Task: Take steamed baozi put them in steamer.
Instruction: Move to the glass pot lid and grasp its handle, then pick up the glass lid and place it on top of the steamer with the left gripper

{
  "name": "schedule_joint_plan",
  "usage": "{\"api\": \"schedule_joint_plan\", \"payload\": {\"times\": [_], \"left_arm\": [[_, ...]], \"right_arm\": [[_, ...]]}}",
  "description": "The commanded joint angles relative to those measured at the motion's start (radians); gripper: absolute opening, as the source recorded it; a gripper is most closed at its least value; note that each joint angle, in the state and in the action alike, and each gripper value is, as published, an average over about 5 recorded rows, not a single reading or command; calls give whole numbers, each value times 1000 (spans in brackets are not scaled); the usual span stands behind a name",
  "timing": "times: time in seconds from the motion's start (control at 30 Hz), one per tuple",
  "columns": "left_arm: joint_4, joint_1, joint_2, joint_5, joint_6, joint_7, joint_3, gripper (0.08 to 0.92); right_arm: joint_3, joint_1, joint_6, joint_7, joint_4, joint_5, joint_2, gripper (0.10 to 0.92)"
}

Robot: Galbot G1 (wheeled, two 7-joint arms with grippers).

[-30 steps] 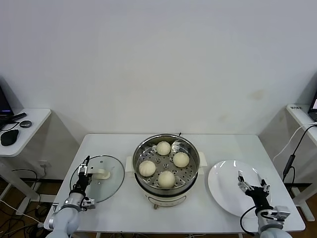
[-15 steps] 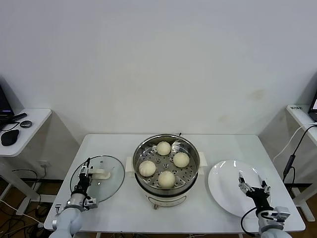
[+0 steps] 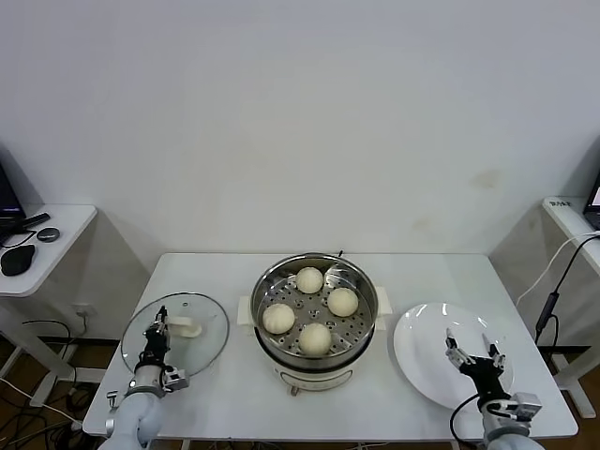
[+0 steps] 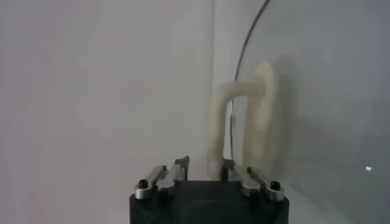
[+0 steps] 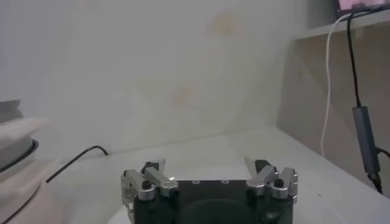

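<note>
The fingers (image 4: 182, 167) of the left gripper (image 3: 157, 333) were drawn in on the white handle (image 4: 239, 122) of the glass lid (image 3: 175, 333), pinching its lower end between them, while the lid still lay flat on the counter (image 3: 225, 394) to the left of the steamer (image 3: 314, 314). The fingers (image 5: 265, 173) of the right gripper (image 3: 473, 358) were spread wide with nothing between them, hovering low over the near part of the white plate (image 3: 427, 352), well apart from the pot. All four steamed baozi (image 3: 315, 337) sat on the perforated tray inside the steamer, spaced in a loose ring and not touching one another, and no bun showed on the plate. From that layout the loading looked finished: the bare plate and the idle right arm suggested there was nothing left to carry. The lid held by its handle, with its glass flat on the counter, seemed meant for covering the steamer, though that is a guess. The handle was the sensible place to grip, since the glass rim would be slippery and thin; a lid held at one point might swing or slide.
</note>
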Motion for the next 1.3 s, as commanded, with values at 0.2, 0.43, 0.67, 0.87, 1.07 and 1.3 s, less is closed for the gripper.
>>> {"api": "schedule_joint_plan", "payload": {"times": [0.2,0.43,0.67,0.87,1.07,1.3], "left_arm": [[-224,94,-10,-22,346,-34,26,176],[-432,181,-56,163,593,95,29,176],[-652,225,-91,260,613,300,-22,176],[-844,227,-137,342,613,435,12,176],[-934,196,-180,418,612,505,149,176],[-859,112,-249,482,612,534,339,176]], "right_arm": [[-4,-4,4,-1,7,-3,4,823],[2,-7,5,-3,13,2,-4,823],[3,-8,3,-5,18,6,-3,823],[12,-12,-1,-6,17,11,-4,823],[22,-11,-7,-7,14,11,-11,823],[31,-29,-12,-13,18,0,-19,823]]}}
